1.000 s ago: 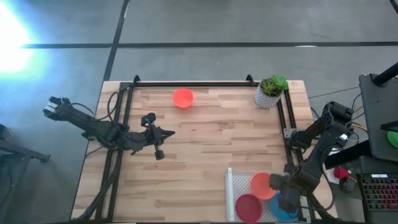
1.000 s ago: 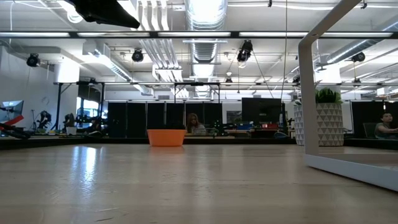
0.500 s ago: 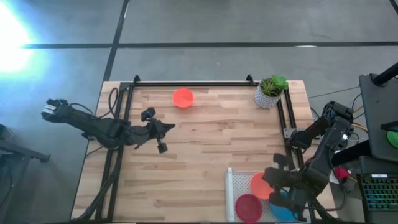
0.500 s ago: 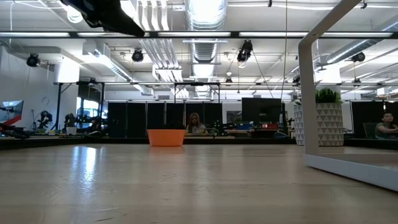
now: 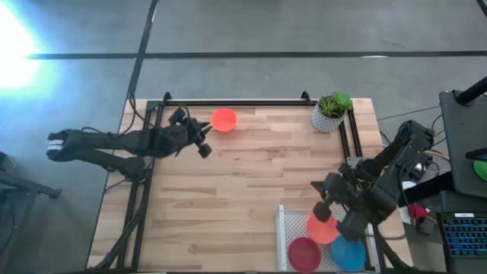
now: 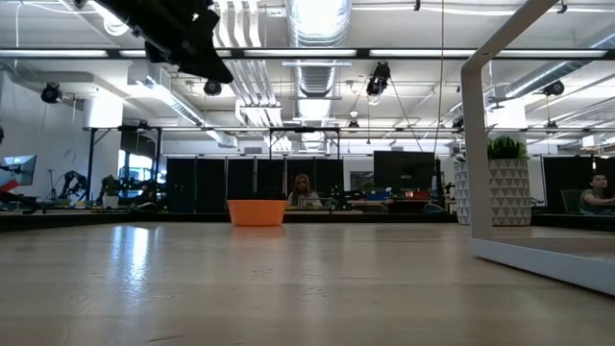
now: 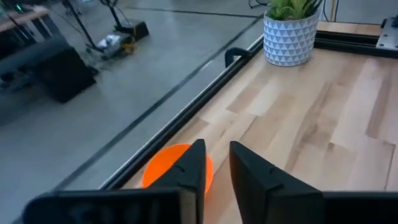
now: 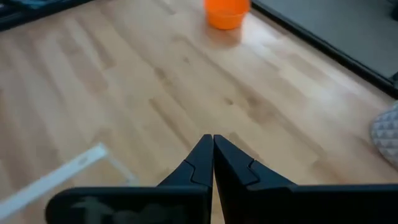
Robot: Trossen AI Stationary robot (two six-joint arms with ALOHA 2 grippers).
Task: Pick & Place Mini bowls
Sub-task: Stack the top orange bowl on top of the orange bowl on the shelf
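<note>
no writing readable; left hand (image 5: 204,138) narrowly open beside orange bowl (image 5: 224,119), right hand (image 5: 326,199) closed empty

Pale wood-plank bench (image 5: 251,175) with a smooth, faintly shiny finish; near its black metal rail (image 5: 236,101), a smooth orange plastic bowl (image 5: 224,119)

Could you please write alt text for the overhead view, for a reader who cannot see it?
Left tool hovers beside a lone small round orange plastic bowl near the wooden table's far edge. Right tool hangs by a white rack holding three more bowls.
</note>
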